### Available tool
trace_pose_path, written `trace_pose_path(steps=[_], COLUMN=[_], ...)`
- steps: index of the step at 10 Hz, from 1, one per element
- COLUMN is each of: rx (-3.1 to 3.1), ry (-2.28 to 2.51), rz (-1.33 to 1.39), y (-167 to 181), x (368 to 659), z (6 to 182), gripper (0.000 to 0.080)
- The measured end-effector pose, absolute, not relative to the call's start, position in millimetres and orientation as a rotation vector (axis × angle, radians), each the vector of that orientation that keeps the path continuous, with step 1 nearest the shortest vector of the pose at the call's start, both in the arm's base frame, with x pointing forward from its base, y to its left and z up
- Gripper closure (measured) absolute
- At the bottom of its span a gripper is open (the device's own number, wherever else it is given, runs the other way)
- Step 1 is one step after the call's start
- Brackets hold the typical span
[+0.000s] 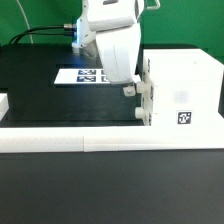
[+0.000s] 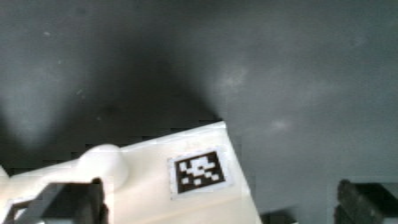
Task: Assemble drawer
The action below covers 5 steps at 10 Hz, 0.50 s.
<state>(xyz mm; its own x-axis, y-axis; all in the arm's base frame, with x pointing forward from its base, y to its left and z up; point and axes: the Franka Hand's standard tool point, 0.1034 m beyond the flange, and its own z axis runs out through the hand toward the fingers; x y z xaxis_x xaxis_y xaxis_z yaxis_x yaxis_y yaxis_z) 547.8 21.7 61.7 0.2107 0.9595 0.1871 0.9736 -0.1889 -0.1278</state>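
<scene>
I find the white boxy drawer body [image 1: 178, 95] on the black table [image 1: 40, 85], beside the flat white marker board [image 1: 80, 75]. The gripper [image 1: 131, 91], fingers spread wide, hovers at the drawer body's near edge. I advise centring squarely over that edge before closing.

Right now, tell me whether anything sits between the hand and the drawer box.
Nothing visible does. In the exterior view the hand is already right at the side of the white drawer box. The marker board lies flat behind, out of the way.
</scene>
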Motion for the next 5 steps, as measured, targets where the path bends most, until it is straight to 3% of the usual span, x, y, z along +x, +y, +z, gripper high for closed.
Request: trace_pose_path(steps=[3,5], rx=[-2.297,-2.301], ry=[-1.818,-1.808], rz=[-0.100,-0.097], y=[-7,-6], x=[545,544], z=[66.4,64.7], gripper=[0.0150,0.0150])
